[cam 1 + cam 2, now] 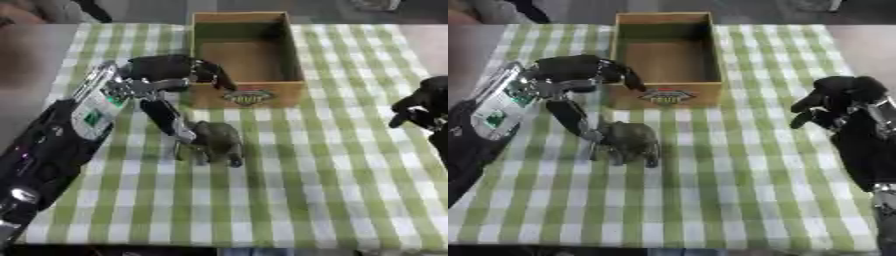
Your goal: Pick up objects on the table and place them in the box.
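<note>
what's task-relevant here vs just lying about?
Job:
- small dark grey-green animal figure, standing on the cloth, left hand reaching down beside it
- open brown wooden box, nothing visible inside
- right hand, idle at the right edge, fingers curled

Lying about:
- green-and-white checked tablecloth
- nothing else on the table

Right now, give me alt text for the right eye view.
The left robot hand reaches down onto a dark green toy animal on the green checked tablecloth, before an empty wooden box. The right robot hand hovers curled at right.
</note>
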Controlling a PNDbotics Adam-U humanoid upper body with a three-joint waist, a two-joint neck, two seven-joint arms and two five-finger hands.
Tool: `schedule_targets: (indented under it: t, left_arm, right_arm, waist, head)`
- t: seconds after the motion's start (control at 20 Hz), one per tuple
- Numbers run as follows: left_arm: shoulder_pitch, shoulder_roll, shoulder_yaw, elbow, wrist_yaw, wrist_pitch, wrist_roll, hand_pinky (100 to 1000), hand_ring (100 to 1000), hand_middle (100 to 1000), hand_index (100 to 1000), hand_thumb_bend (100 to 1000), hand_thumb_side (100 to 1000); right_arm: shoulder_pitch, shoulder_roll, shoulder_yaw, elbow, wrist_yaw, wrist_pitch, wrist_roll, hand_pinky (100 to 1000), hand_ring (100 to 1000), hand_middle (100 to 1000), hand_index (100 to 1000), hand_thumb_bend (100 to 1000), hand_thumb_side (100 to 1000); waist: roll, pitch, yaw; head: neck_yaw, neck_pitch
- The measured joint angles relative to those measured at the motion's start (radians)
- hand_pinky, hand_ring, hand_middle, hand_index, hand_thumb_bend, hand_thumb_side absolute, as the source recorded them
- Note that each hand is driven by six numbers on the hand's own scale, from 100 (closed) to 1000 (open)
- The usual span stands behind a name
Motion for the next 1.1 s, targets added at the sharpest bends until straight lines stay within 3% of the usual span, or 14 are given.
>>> schedule_targets:
  t: [0.7, 1.1]
  left_arm:
    - [0.000, -0.013, -0.029, 0.048, -0.100, -0.022, 0.022, 740, 742, 771, 903, 580, 636]
    - [0.000, -0.017, -0.061, 0.045, -0.137, -0.020, 0.020, 753, 758, 783, 914, 678, 702]
  right_arm:
    - [0.000, 0.000, 0.000, 0.000, -0.001, 0.000, 0.001, 512, 608, 535, 697, 100, 720]
    - [-0.001, 0.000, 0.000, 0.000, -0.001, 0.000, 0.001, 512, 608, 536, 697, 100, 723]
  waist:
    - [0.000, 0.000, -0.001]
    - [0.006, 0.000, -0.004]
  head:
    - [0.001, 0.000]
    - [0.001, 0.000]
